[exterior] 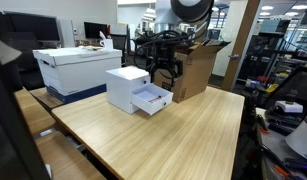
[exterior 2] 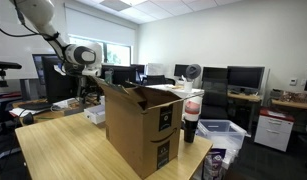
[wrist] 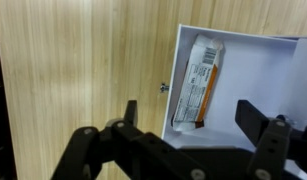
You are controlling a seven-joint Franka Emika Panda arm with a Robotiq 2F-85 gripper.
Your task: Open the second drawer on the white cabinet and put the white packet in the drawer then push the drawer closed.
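1. The wooden worktop (exterior: 183, 135) carries the white cabinet. In both exterior views a brown cardboard box (exterior: 198, 68) (exterior 2: 143, 125) stands on it, at a far corner in one of them, with its flaps up. Neither view shows what is inside it.
2. A white lidded storage box (exterior: 78, 68) sits past the far edge of the worktop with its lid on, so its contents cannot be seen.
3. The white cabinet (exterior: 123, 88) stands on the worktop near the far edge, just beside the cardboard box.
4. The second drawer (exterior: 151, 99) (wrist: 263, 70) is pulled out towards the middle of the worktop. The small dark pull (wrist: 164, 87) on its front shows in the wrist view.
5. The white packet (wrist: 200, 78) lies flat inside the second drawer, along the wall behind the drawer front, and one long side has an orange stripe. The wrist view shows it.
6. The gripper (exterior: 165, 75) (wrist: 188, 108) hangs above the pulled-out drawer with its fingers spread wide and nothing between them.
7. In an exterior view the cardboard box stands in front and hides most of the cabinet, while the arm (exterior 2: 78, 55) reaches in above it.
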